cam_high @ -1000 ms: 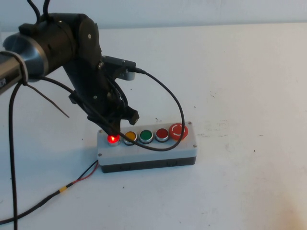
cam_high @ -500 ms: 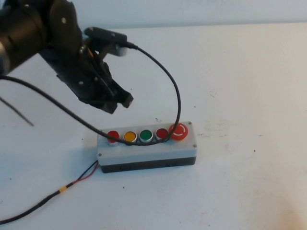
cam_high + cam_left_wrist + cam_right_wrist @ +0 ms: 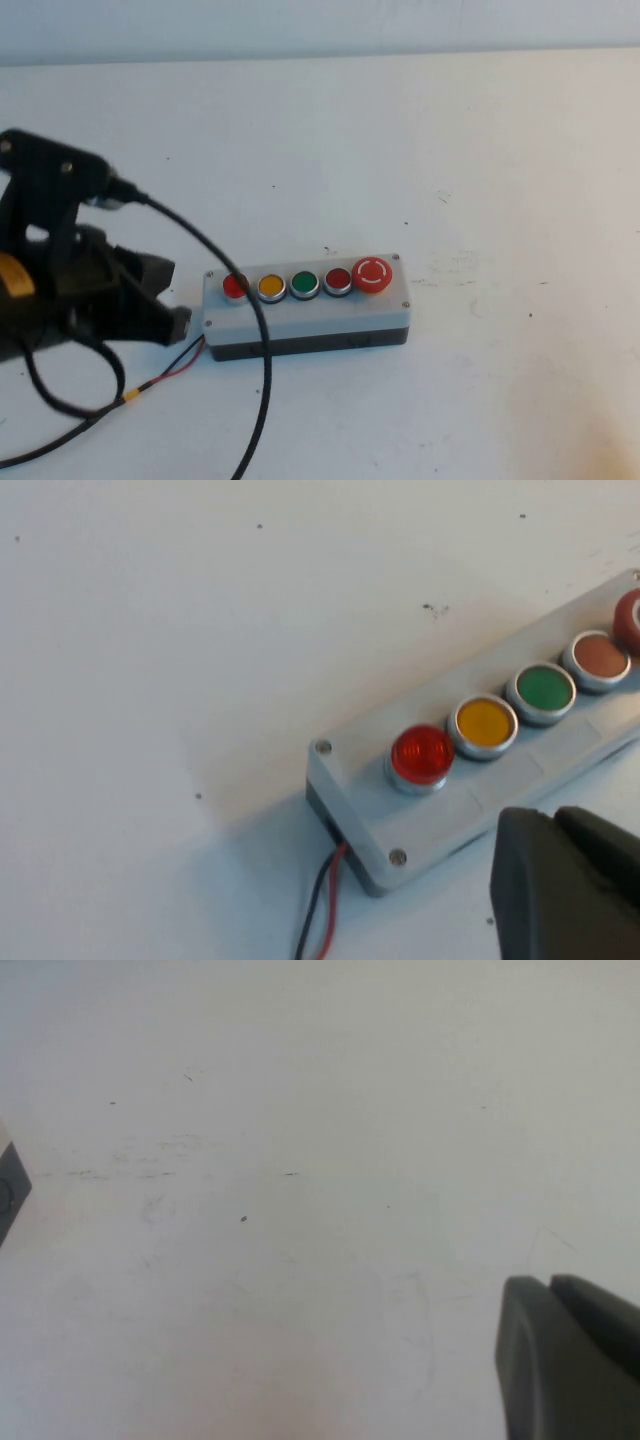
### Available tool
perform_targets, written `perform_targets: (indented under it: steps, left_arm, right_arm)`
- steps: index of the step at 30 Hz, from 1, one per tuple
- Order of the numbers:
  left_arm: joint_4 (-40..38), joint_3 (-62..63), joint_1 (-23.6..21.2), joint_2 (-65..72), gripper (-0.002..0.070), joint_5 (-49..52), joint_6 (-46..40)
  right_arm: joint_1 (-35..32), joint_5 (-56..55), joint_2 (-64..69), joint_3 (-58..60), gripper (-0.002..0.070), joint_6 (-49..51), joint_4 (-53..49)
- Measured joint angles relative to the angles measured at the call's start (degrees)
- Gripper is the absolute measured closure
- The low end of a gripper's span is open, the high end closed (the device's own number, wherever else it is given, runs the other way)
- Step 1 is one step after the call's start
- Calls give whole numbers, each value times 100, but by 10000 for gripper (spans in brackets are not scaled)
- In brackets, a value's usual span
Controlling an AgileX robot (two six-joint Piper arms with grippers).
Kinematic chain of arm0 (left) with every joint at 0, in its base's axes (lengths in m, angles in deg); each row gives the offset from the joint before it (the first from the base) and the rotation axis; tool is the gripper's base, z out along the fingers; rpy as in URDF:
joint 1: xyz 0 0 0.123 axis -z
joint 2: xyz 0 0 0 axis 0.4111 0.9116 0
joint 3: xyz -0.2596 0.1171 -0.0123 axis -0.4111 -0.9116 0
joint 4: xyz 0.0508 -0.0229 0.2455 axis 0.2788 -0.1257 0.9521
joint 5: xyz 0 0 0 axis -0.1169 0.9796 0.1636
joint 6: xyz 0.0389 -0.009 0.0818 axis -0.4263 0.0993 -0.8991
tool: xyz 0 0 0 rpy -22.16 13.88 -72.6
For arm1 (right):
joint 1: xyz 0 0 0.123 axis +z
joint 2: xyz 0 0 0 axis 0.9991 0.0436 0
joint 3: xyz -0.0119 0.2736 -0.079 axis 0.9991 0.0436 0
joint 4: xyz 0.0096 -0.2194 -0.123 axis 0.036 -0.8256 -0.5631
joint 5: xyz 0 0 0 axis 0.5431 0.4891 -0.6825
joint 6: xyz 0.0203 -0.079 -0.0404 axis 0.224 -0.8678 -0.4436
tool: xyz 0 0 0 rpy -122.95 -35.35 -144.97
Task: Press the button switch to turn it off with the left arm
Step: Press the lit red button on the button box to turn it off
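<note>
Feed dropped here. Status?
Left pincer shut, beside box. Right pincer shut, over table. Left red button unlit. Cable hanging in front of box.

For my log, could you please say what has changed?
The left gripper lifted off the leftmost red button, whose light went out, and drew back left of the switch box. The box stayed put; the right gripper is shut over the table.

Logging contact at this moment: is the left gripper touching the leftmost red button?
Apart. The left wrist view shows bare box lid between the left gripper and the red button. The right gripper hangs over the table.
</note>
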Motion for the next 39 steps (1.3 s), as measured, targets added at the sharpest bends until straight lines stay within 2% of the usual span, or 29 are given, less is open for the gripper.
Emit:
perform_targets:
  steps: [6,16,21,26,31,34,39]
  left_arm:
    - [-118,-1086,0,-586,678,-472,73]
    - [98,-1202,0,-801,678,-754,-9]
    - [247,-1480,0,-1186,678,-1585,-37]
    - [286,-2583,-12,-2398,678,-3035,-85]
    - [322,-3985,-364,-4007,678,-4531,-227]
    - [343,-4461,-665,-4814,678,-4619,-164]
    - [410,-4729,-876,-5840,678,-3969,36]
  right_arm:
    - [0,0,0,0,692,0,0]
    - [0,0,0,0,692,0,0]
    - [0,0,0,0,692,0,0]
    - [0,0,0,0,692,0,0]
    - [0,0,0,0,692,0,0]
    - [0,0,0,0,692,0,0]
    - [0,0,0,0,692,0,0]
